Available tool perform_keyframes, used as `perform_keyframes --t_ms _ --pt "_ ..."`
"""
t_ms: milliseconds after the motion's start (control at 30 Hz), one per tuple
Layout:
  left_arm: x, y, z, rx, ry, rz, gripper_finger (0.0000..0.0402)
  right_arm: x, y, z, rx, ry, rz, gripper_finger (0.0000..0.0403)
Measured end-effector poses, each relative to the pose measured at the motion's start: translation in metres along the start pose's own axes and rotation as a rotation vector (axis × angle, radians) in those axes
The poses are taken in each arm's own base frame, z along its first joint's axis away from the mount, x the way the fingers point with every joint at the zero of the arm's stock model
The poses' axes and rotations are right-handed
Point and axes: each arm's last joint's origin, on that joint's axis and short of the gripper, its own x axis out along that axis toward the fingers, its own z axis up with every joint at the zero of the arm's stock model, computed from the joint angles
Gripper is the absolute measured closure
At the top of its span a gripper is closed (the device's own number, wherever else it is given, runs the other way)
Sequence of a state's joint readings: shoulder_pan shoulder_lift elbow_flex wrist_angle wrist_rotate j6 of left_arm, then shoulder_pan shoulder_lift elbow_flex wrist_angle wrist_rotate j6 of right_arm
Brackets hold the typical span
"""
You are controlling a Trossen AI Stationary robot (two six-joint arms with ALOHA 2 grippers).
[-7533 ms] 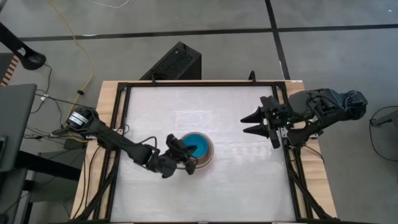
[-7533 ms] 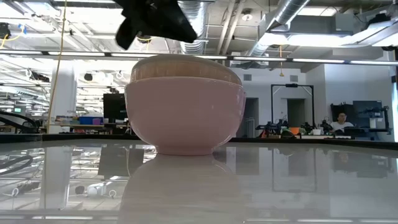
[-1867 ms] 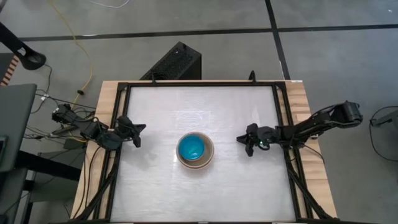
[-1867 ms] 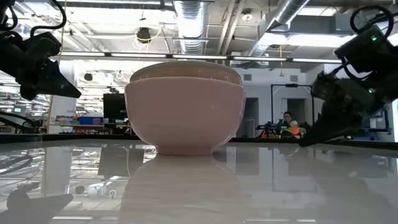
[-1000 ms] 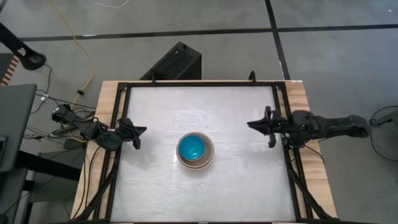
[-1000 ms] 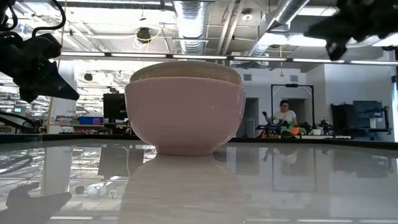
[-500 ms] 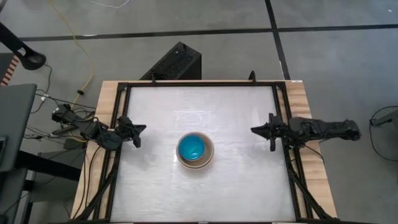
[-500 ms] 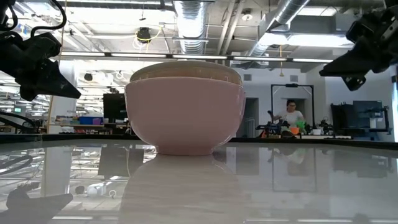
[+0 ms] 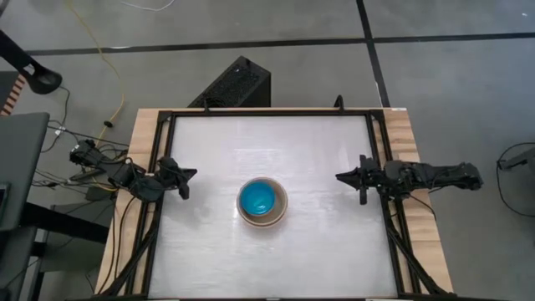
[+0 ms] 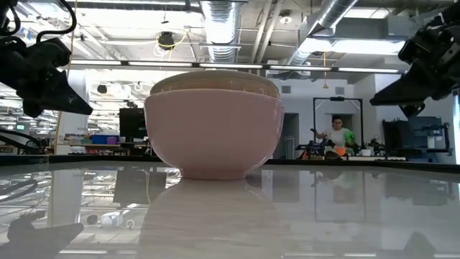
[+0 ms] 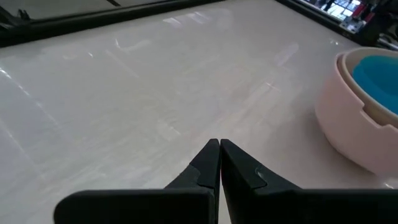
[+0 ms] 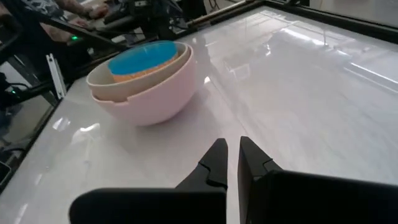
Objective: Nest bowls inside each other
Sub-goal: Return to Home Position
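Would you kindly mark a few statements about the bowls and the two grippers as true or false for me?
All bowls in view sit in one nested stack near the middle of the table. True.
The outermost bowl is white. False: the outermost bowl is salmon-pink.
A blue bowl lies innermost. True.
The left gripper grips the stack's rim. False: the left gripper is shut on nothing at the table's left edge, apart from the stack.
The right gripper hangs at the table's right edge, clear of the stack. True.
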State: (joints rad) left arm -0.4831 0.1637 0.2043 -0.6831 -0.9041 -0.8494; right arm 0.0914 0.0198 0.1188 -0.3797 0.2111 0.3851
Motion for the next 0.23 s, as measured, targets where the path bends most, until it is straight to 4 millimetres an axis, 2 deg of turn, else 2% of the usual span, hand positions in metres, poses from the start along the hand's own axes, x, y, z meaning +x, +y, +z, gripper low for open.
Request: perform_keyframes --t_ms 233 --pt "-0.0001 -0.0015 -0.0017 -0.001 0.059 -0.052 0.0401 -0.0001 0.0015 -0.0012 0.056 0.024 0.042 0.0392"
